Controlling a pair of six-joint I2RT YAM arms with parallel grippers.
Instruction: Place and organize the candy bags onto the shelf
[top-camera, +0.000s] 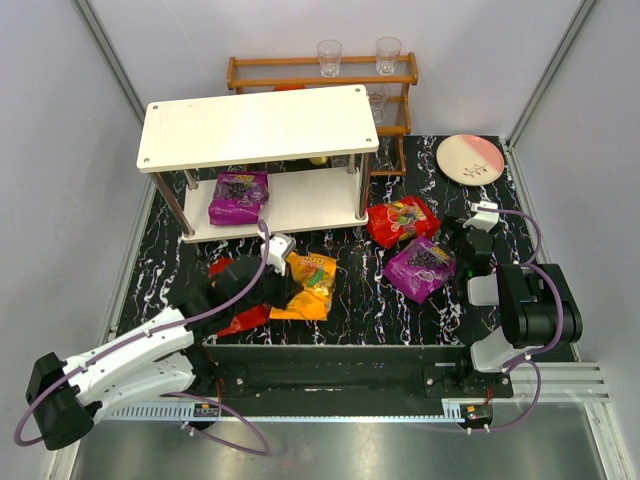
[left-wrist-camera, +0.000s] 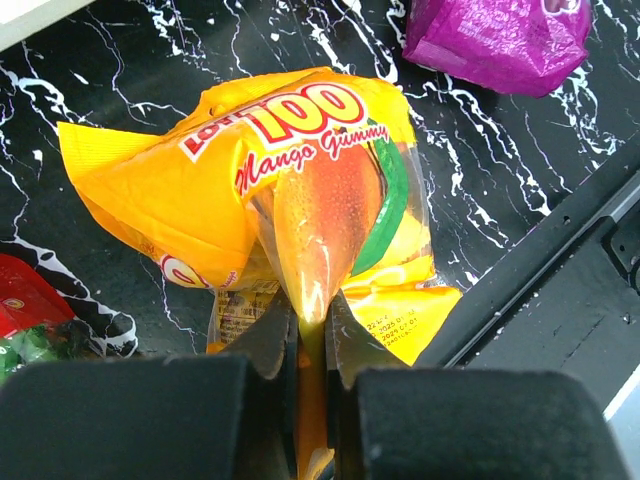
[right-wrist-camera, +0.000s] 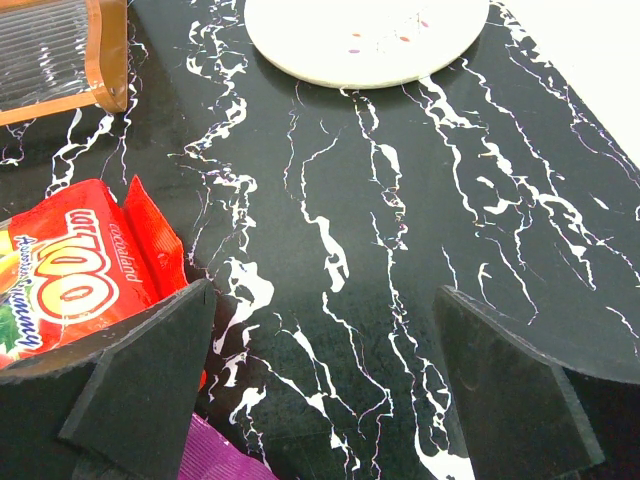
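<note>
- The jaws of the left gripper (left-wrist-camera: 312, 322) are drawn narrow and pinched on the near edge of the glossy orange pillow-shaped plastic candy bag (left-wrist-camera: 290, 170). A fold of its film is squeezed between the 2 fingers.
- The orange bag's long axis is directed straight out from the jaws, away from the arm's base. The rest of the bag is rested on the black, white-veined marble-patterned table (top-camera: 350, 320).
- The white 2-tier rectangular shelf with silver metal legs (top-camera: 258, 125) is found beyond the held bag and slightly to its left, near but apart. The coming move is judged to turn on this relation, and the left arm is the nearer of the 2.
- On the lower board, 1 glossy purple candy bag (top-camera: 238, 197) is already laid at the left end. The board to its right is bare, so a forward carry along the bag's own axis is judged fitting.
- A red candy bag (top-camera: 240, 318) is partly hidden beneath the left arm.
- The jaws of the right gripper (right-wrist-camera: 325, 340) are spread wide, with nothing between them. A second red candy bag (right-wrist-camera: 70, 280) is seen just beside 1 finger, and a second purple candy bag (top-camera: 420, 268) is near.
- 4 bags are judged not yet shelved.
</note>
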